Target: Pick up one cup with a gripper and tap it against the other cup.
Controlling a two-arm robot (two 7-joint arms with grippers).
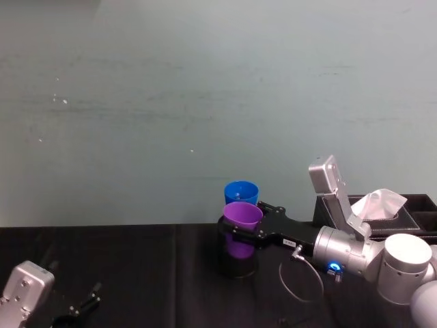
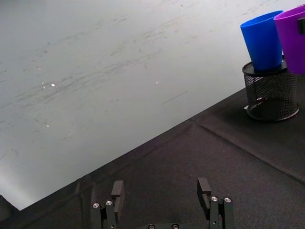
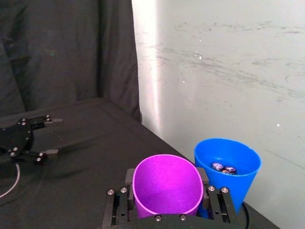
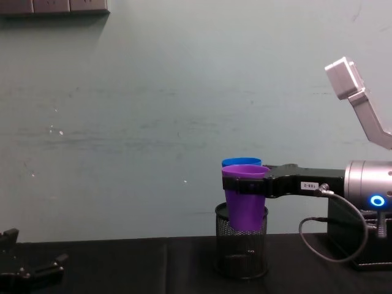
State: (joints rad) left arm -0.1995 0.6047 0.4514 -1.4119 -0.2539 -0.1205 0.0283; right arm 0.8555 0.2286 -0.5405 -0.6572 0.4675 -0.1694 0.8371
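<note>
My right gripper (image 1: pixel 247 225) is shut on the purple cup (image 1: pixel 242 214), holding it upright by its upper wall over the black mesh pen holder (image 1: pixel 237 263). The blue cup (image 1: pixel 241 192) stands on top of that holder just behind the purple one, close beside it; I cannot tell whether they touch. In the right wrist view the purple cup (image 3: pixel 167 186) sits between the fingers (image 3: pixel 212 200), with the blue cup (image 3: pixel 231 164) next to it holding small dark round things. The chest view shows the purple cup (image 4: pixel 245 199) in front of the blue cup (image 4: pixel 241 162). My left gripper (image 1: pixel 82 304) rests open at the near left.
A black tissue box (image 1: pixel 403 215) with white tissue stands at the right, behind my right arm. A cable loop (image 1: pixel 300 277) hangs under the right wrist. Black cloth (image 2: pixel 190 157) covers the table, and a pale wall rises just behind the cups.
</note>
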